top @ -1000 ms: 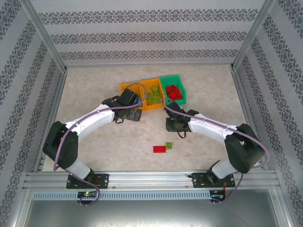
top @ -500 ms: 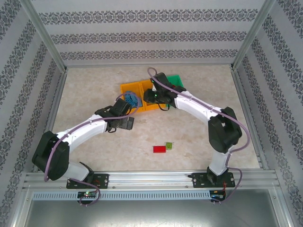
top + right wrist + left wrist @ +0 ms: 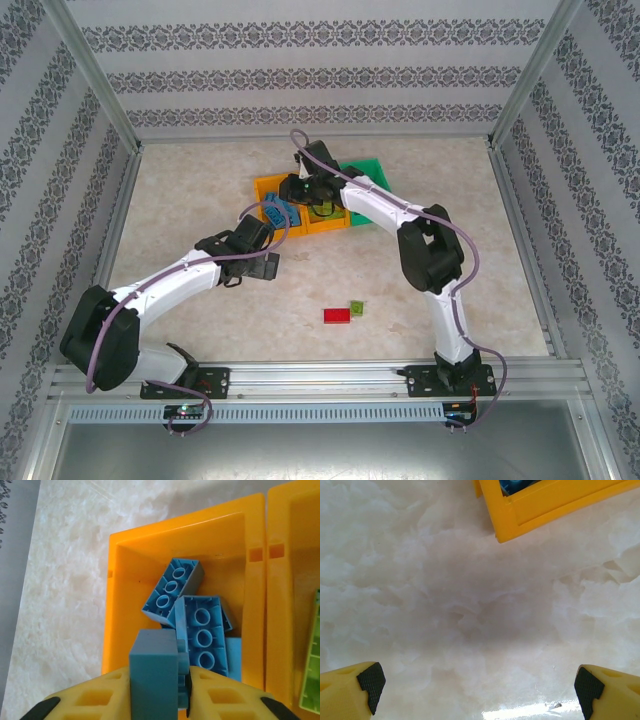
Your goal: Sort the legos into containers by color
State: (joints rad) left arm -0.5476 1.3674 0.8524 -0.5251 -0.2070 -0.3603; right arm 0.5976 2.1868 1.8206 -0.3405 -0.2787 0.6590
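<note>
I have the right gripper (image 3: 159, 687) pinching a light blue brick (image 3: 152, 670) between its pads. What matters for the release is that the left orange bin (image 3: 114, 605) lies straight beneath the fingers: the brick hangs inside the line of its walls, above the loose blue bricks (image 3: 200, 630) on its floor, with the second orange bin (image 3: 280, 555) off to one side, so I judge a plain letting-go should drop it in. My left gripper (image 3: 477, 685) hovers with fingers spread wide over bare table (image 3: 445, 620), just off that bin's corner. A red brick (image 3: 337, 315) and a lime green brick (image 3: 357, 308) lie on the table, nearer the left gripper
</note>
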